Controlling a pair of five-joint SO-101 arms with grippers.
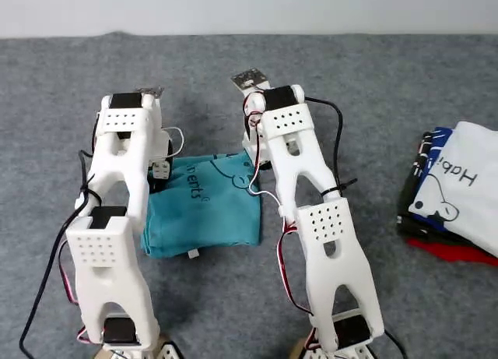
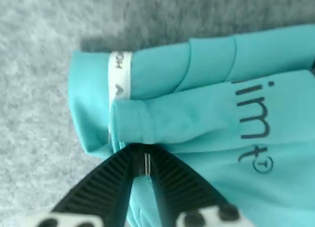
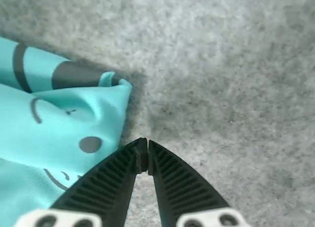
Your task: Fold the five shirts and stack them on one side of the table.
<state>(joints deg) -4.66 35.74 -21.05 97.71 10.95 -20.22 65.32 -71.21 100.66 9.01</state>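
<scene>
A folded teal shirt (image 1: 206,207) with dark print lies on the grey carpet between the two arms. My left gripper (image 2: 145,155) is at the shirt's far left corner, shut on a folded edge of the teal shirt (image 2: 197,113) near its white neck label (image 2: 119,74). My right gripper (image 3: 143,149) is shut with nothing in it, its tips on bare carpet just beside the far right corner of the teal shirt (image 3: 44,133). A stack of folded shirts (image 1: 459,195) sits at the table's right edge, with a white one (image 1: 475,176) on top of blue, black and red ones.
Grey carpet (image 1: 373,86) covers the whole table. Open carpet lies beyond the arms and between the right arm (image 1: 311,188) and the stack. Cables run along both arms.
</scene>
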